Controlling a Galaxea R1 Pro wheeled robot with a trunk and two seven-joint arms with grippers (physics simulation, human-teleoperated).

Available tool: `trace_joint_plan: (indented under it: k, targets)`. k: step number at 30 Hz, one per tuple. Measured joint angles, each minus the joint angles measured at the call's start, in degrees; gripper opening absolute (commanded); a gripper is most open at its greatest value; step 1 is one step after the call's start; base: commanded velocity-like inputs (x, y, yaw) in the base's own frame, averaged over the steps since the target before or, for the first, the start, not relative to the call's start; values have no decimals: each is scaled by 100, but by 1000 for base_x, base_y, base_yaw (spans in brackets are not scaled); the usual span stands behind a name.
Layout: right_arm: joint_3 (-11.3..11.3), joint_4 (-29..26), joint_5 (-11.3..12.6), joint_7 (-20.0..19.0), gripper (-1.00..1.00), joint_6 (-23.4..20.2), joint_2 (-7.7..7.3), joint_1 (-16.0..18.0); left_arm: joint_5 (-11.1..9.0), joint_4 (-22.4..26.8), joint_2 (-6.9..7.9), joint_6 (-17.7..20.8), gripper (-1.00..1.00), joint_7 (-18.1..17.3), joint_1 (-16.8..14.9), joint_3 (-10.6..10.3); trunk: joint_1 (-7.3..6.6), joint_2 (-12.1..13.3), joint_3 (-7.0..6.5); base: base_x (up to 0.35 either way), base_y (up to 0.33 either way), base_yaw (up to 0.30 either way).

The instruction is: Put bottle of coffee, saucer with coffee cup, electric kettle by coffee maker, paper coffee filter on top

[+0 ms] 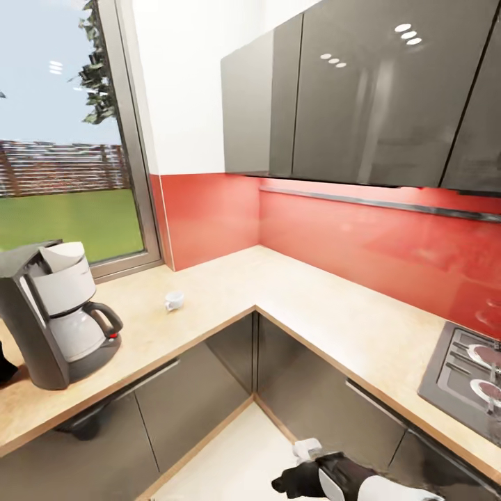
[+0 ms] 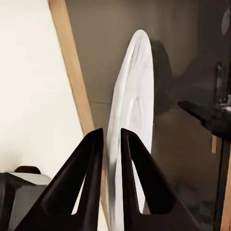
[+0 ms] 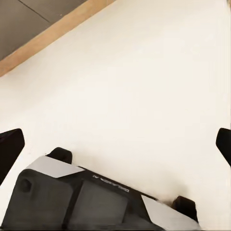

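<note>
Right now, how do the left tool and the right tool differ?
The left tool has its fingers nearly together, clamped on the rim of the white saucer, which it holds on edge; the right tool has its fingers spread wide with nothing between them. The left tool faces dark cabinet fronts; the right tool looks down at pale floor. Both have dark fingers.

I can see just the tips of my right gripper [image 3: 115, 144]; the picture edges cut off the rest. The edge cuts the coffee maker [image 1: 59, 313] too. The stove [image 1: 466, 379] is half out of view. The cup [image 1: 174, 300] beside the coffee maker is too small to see well.
</note>
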State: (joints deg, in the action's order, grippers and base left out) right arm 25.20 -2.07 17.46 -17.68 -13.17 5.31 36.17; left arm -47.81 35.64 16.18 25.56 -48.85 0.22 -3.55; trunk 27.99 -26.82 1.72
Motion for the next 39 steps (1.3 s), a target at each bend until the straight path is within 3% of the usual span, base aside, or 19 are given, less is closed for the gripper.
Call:
trace_joint_plan:
  k: [4,7,12,14,19,35,39]
  targets:
    - [-4,67,-136,-4,100,81,-396,-339,-39,-897,12,-850,-100,-516,10,22,-1,-1,0,-257,0,0]
    - [-8,71,-173,19,100,76,-465,-431,-68,-1142,26,-971,-100,-591,4,31,-3,-1,3,-50,0,111]
    - [-9,73,-817,577,100,81,-476,-601,-66,-1254,23,-1030,-100,-593,2,34,-4,0,24,-4,0,236]
    - [-8,73,-940,756,100,78,-472,-616,-78,-1424,14,-1312,-100,-591,2,36,-4,0,32,0,0,264]
    - [15,74,-1003,810,100,65,-419,-702,-98,-1675,18,-1625,-100,-628,2,35,-4,0,52,0,0,267]
    - [24,74,-996,787,100,73,-430,-791,-103,-1786,-10,-1635,-100,-587,2,68,-4,0,94,0,0,274]
    - [24,74,-997,803,100,73,-441,-804,-103,-1790,-12,-1653,-100,-589,1,204,-4,0,112,0,0,271]
